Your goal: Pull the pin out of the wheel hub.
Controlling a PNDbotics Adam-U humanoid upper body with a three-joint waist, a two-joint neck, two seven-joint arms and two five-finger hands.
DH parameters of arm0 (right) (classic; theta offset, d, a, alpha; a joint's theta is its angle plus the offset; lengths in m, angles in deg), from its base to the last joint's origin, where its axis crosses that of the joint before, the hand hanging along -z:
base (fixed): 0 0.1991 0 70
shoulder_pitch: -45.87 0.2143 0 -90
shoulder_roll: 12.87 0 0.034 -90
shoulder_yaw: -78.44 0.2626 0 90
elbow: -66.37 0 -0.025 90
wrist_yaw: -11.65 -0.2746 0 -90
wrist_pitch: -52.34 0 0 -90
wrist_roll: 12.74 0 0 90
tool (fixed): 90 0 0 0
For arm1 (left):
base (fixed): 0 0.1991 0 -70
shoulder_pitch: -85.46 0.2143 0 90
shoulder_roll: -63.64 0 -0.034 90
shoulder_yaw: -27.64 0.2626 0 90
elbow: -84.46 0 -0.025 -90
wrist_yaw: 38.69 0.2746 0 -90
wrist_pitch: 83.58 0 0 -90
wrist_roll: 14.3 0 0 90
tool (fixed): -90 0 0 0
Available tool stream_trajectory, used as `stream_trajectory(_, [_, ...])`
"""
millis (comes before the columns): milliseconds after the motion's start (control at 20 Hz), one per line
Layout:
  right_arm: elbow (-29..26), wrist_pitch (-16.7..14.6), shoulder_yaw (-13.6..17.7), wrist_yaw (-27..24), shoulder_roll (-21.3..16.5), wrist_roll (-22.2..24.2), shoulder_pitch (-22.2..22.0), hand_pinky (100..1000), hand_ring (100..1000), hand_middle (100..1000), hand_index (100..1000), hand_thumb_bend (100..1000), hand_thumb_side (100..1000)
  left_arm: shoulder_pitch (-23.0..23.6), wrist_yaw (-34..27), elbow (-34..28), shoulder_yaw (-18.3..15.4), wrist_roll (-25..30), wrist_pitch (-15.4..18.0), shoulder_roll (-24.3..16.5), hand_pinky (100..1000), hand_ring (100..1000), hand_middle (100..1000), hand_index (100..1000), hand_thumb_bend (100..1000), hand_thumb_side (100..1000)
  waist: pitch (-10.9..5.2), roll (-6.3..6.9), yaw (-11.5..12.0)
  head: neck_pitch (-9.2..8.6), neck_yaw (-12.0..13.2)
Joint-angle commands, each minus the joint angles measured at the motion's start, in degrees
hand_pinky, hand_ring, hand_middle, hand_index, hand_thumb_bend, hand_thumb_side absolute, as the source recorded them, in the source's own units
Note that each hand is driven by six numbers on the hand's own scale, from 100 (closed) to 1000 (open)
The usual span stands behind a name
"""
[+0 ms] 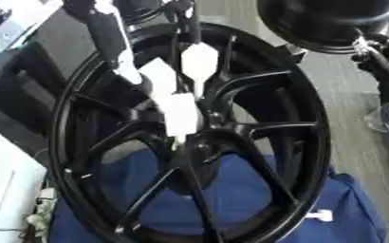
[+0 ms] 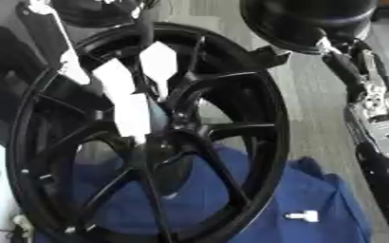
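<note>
The left hand (image 1: 181, 95) reaches down to the hub (image 1: 199, 142) of the wheel (image 1: 310, 123). Its white fingers look pinched on something, maybe the pin. Next it must pull straight out.

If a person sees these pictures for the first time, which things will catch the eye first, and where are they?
The big black wheel fills the middle, standing on edge on a blue cloth. The left hand reaches down from the top, its white fingertips at the hub. A small white object lies on the cloth at lower right.
</note>
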Motion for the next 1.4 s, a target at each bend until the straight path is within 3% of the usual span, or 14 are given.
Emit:
stream_trajectory(50, [-0.3, -0.1, 0.2, -0.2, -1.4, -0.4, 0.8, 845, 727, 658, 845, 460, 483, -0.8, 1.2, 0.4, -0.1, 0.0, -0.1, -1.3, 874, 831, 758, 800, 603, 100, -1.01, 0.04, -0.1, -0.21, 0.1])
stream_trajectory(400, [-0.3, -0.1, 0.1, -0.3, -1.3, -0.3, 0.9, 846, 727, 658, 846, 459, 484, -0.1, 4.4, 2.4, -1.2, 0.0, 1.0, -1.6, 868, 811, 712, 778, 598, 110, -0.78, -0.16, 0.0, -0.30, 0.3])
stream_trajectory(1000, [-0.3, -0.2, 0.4, -0.5, -1.2, -0.6, 0.9, 847, 728, 659, 847, 455, 486, 0.9, 5.1, 4.9, -2.5, 0.0, 1.5, -1.3, 848, 796, 715, 750, 536, 124, -0.50, -0.68, -0.2, -0.56, 0.2])
stream_trajectory(1400, [-0.1, -0.1, 0.5, -0.5, -1.3, -0.7, 0.7, 847, 728, 659, 847, 451, 488, 0.8, 5.6, 5.9, -3.6, 0.0, 1.4, -0.7, 852, 823, 786, 783, 518, 131, -0.33, -0.87, -0.5, -0.94, 0.6])
